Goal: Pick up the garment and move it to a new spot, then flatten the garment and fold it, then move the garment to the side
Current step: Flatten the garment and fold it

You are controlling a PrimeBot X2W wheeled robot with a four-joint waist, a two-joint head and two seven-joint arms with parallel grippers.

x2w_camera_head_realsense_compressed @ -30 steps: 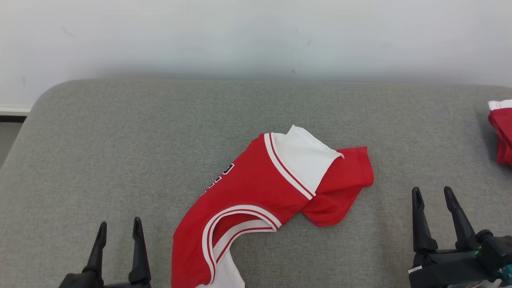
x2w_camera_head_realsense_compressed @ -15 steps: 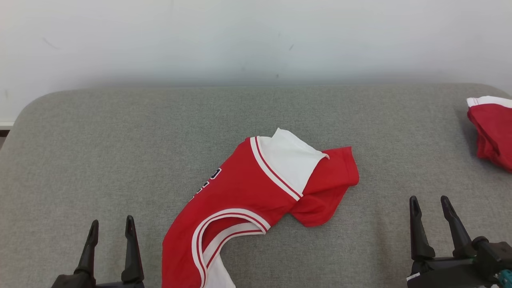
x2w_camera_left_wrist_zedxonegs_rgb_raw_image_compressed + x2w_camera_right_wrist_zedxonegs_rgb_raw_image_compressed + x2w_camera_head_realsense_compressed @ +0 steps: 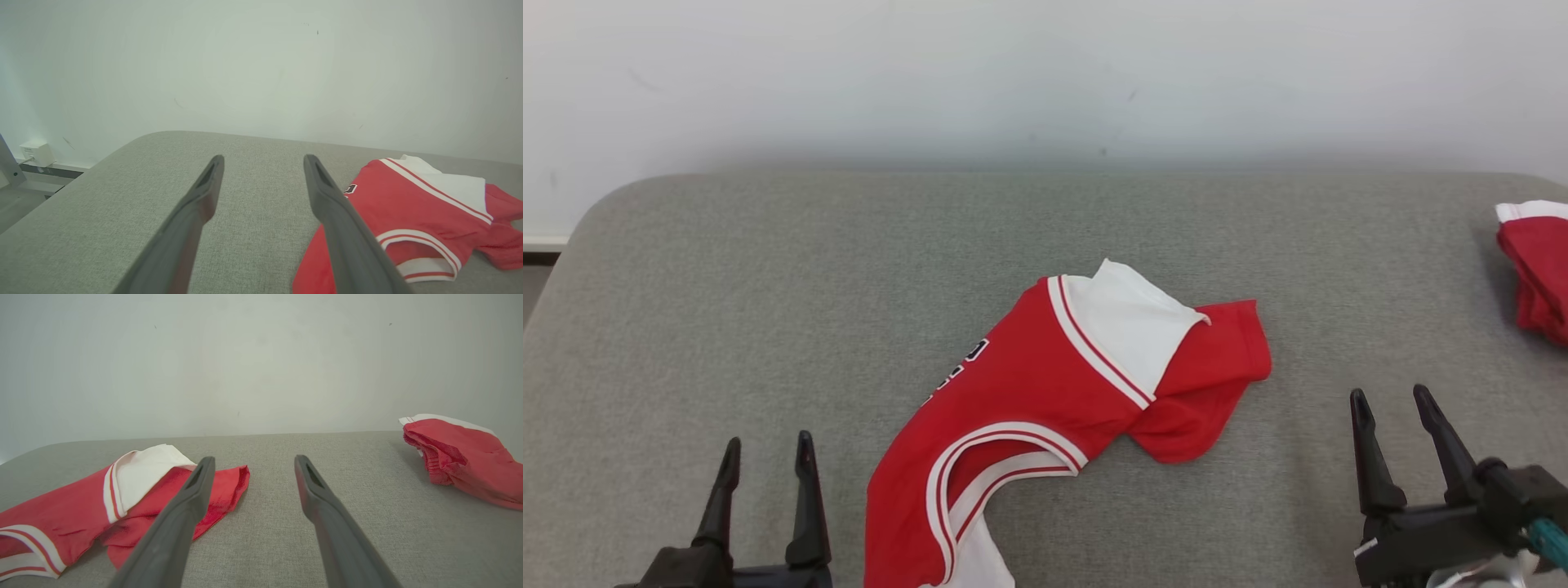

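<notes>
Left hand [image 3: 769, 442]: spread wide, pinching nothing, low over the near part of the grey fabric-covered bench [image 3: 768, 269]. Right hand [image 3: 1389, 394]: likewise spread and empty, set a little farther forward.

Between the two, nearer the left hand and touching neither: the rumpled red jersey with white striped trim [image 3: 1029, 384], lying slantwise with a white panel turned up and one sleeve flopped toward the right hand. Probably flanked this way so either hand can reach a side of the cloth; by the look of it, not yet picked up or flattened.

Ahead and to the right of the right hand, well apart: a second red-and-white cloth heap [image 3: 1535, 278], seemingly not part of this pick.

From the head view: both hands at once, the jersey running off the near edge, the heap clipped at the side. From the right wrist view: more of that heap, bunched with a white hem. From the left wrist view: a small white box [image 3: 36, 153] at the foot of the pale wall [image 3: 1013, 82], past the bench's corner.
</notes>
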